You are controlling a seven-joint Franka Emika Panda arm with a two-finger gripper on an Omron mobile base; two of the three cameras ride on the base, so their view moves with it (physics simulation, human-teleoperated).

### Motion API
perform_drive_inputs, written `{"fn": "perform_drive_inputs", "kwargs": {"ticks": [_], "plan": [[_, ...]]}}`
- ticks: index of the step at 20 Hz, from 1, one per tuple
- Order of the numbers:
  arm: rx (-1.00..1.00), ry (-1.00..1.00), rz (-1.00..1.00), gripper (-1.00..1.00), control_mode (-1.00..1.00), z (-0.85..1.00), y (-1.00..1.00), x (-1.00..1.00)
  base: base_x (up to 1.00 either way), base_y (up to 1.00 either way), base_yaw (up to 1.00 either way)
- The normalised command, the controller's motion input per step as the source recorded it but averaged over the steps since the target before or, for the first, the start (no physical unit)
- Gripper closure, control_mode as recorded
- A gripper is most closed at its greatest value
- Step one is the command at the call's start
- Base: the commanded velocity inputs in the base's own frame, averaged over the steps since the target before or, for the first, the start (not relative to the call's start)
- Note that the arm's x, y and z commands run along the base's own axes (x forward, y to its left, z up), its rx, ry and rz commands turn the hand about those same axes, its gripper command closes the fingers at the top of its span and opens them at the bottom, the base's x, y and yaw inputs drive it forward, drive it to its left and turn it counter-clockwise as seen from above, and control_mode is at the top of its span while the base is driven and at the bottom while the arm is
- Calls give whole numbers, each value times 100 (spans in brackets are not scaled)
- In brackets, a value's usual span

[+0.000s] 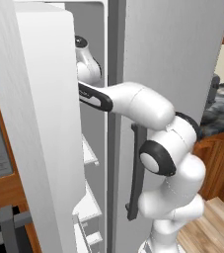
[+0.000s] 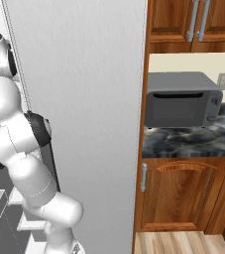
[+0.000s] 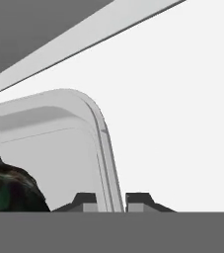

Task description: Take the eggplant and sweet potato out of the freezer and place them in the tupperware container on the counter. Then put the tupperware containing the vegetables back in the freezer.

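Home kitchen: freezer, microwave, counter, wooden cabinets.

The arm reaches into the freezer, between the open freezer door on the left and the closed fridge door on the right. The shelves sit below the arm. The counter lies to the right of the fridge, with the toaster oven on it and wall cabinets above.

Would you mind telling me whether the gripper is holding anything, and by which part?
The tupperware container is held by its rim: the gripper has the rim between its fingertips; the eggplant sits apart.
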Motion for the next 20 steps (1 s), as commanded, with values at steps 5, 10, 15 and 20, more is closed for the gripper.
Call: {"fn": "perform_drive_inputs", "kwargs": {"ticks": [5,10,15,20], "plan": [[0,0,-9,100,-100,-28,3,31,0,0,0],[0,0,-8,-100,-100,-37,14,18,0,0,0],[0,0,-9,-100,-100,-24,6,24,0,0,0],[0,-4,-9,-100,-100,-3,4,1,0,0,0]]}}
